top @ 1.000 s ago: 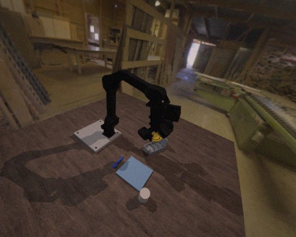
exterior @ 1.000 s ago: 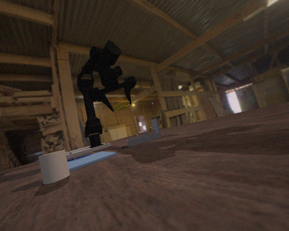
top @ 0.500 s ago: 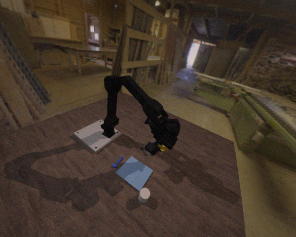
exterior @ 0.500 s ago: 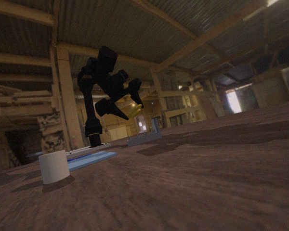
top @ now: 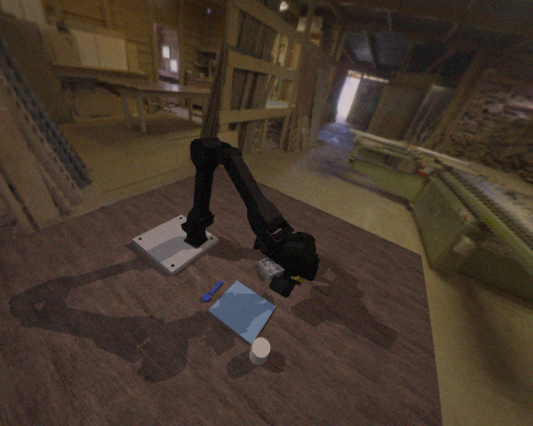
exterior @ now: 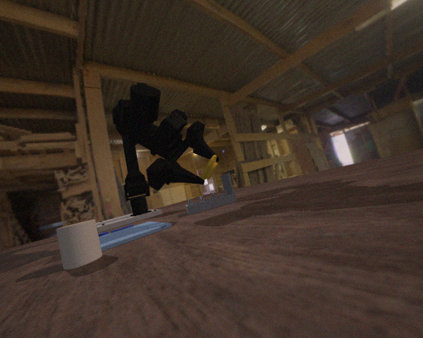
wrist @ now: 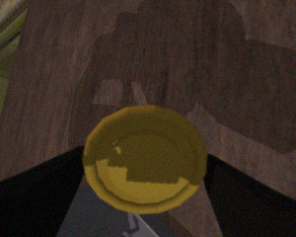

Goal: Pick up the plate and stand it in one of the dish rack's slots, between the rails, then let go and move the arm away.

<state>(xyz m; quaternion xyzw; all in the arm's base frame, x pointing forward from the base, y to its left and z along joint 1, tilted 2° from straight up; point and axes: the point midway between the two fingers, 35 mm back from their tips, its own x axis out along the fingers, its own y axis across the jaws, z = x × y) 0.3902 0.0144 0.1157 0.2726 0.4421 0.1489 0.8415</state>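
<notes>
Yellow, black, blue and grey over streaked brown.
The plate [top: 299, 279] [exterior: 209, 167] [wrist: 145, 158] is yellow, its face in the wrist view dark mustard above and brighter yellow below, and the gripper [top: 298, 280] [exterior: 210, 170] [wrist: 145, 156] is black. The dish rack [top: 270, 267] [exterior: 211, 202] is grey. At lower centre of the top view, a flat square [top: 242, 309] [exterior: 135, 232] is light blue with darker blue patches of shade; the small spoon-like item [top: 213, 291] [exterior: 121, 229] is deep blue and the cylinder [top: 259, 351] [exterior: 79, 244] off-white. The base plate [top: 154, 233] [exterior: 155, 212] is pale grey with dark dots at its corners. The tabletop [top: 349, 366] [exterior: 277, 272] [wrist: 49, 64] is reddish brown, wood-grained.
</notes>
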